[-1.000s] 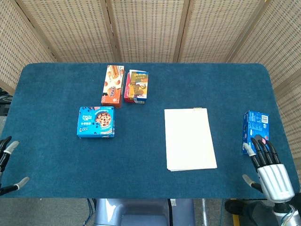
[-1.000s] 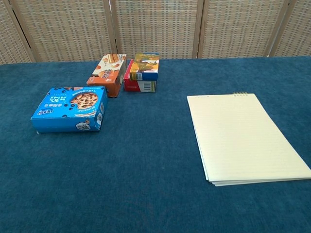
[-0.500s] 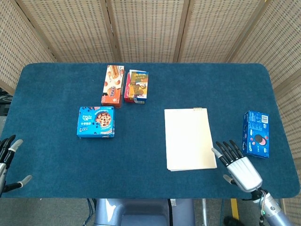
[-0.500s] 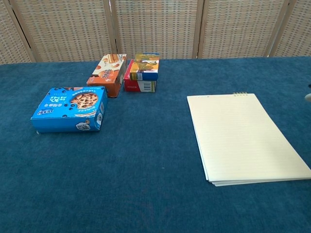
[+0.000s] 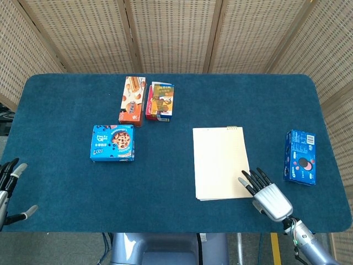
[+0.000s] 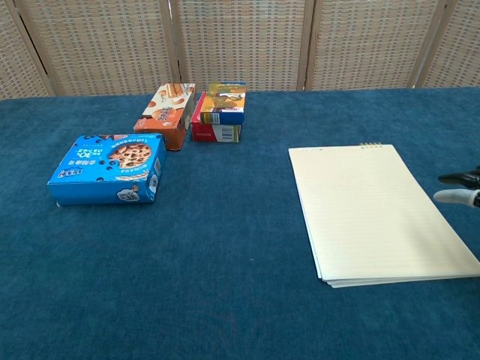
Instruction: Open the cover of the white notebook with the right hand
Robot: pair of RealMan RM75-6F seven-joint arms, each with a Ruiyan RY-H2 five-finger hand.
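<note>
Fingers of the right hand (image 5: 268, 194) are held spread and empty over the near right corner of the white notebook (image 5: 222, 162), seemingly placed to catch the cover's free edge, while the left hand (image 5: 10, 190) is kept open and idle at the near left table edge. One notebook, lying flat right of centre, is counted; farther off, five snack boxes are counted: a blue box (image 5: 300, 157) at the right, a blue cookie box (image 5: 112, 142) at the left, and an orange box (image 5: 132, 100) beside a red box with a yellow and blue box (image 5: 160, 101) on top at the far side.
</note>
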